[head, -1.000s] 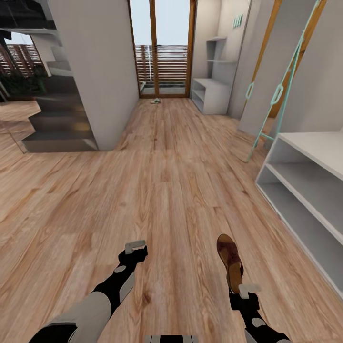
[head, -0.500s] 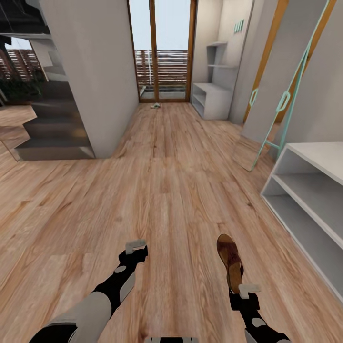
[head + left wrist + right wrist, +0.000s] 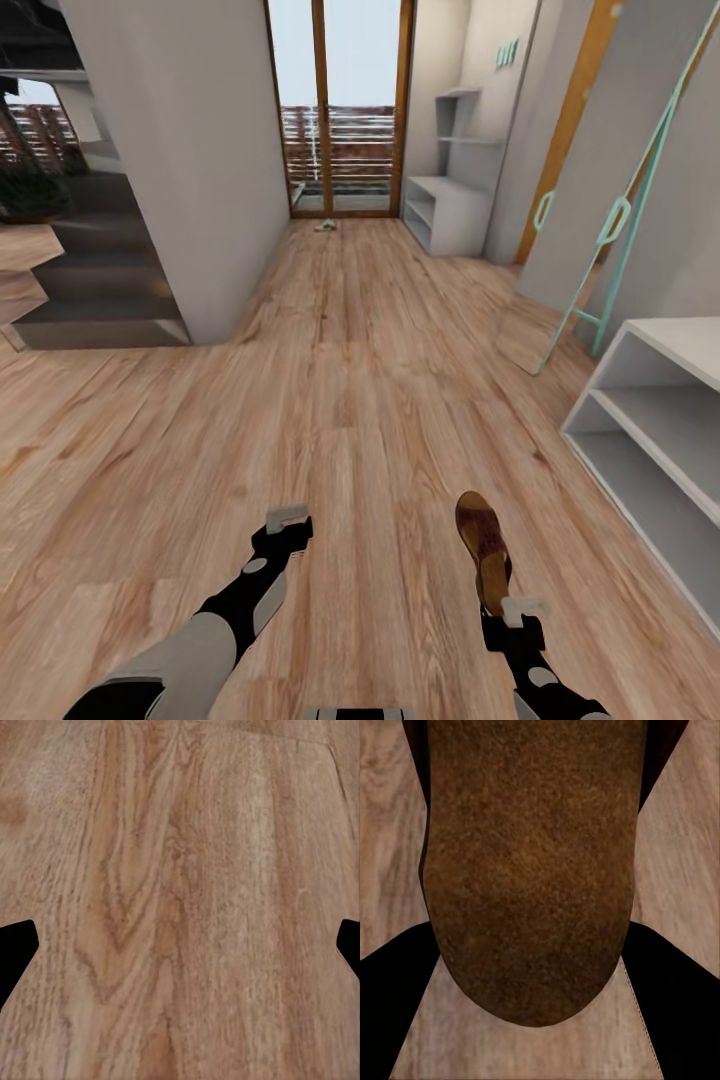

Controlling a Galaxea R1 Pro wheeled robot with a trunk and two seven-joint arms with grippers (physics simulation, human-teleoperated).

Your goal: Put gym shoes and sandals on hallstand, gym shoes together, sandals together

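The right gripper (image 3: 508, 606) is clamped on the heel end of 1 brown sandal (image 3: 483, 548), which projects forward from the fingers with its toe pointing down the corridor and is held clear above the corridor floor (image 3: 350, 400). In the right wrist view the sandal (image 3: 529, 870) appears as a broad brown textured surface with a rounded end, flanked by the dark fingers (image 3: 397, 997) on both sides. The left gripper (image 3: 285, 520) holds nothing; in the left wrist view its 2 fingertips (image 3: 15, 952) sit at opposite edges of the picture, wide apart, with only wood-plank flooring (image 3: 180, 900) between them. At the right side of the head view stands a white unit (image 3: 650, 440) with a flat top and 2 open shelf compartments (both empty in the visible portion). At the far end of the corridor, a second white unit (image 3: 445, 210) with floating shelves above stands beside the glass doors (image 3: 335, 110). A small pale object (image 3: 325, 226) lies on the floor just before those doors; it is too small to identify. A grey wall block (image 3: 190, 160) and dark stairs (image 3: 90, 290) occupy the left side, and a teal frame (image 3: 610, 220) leans against the right wall.
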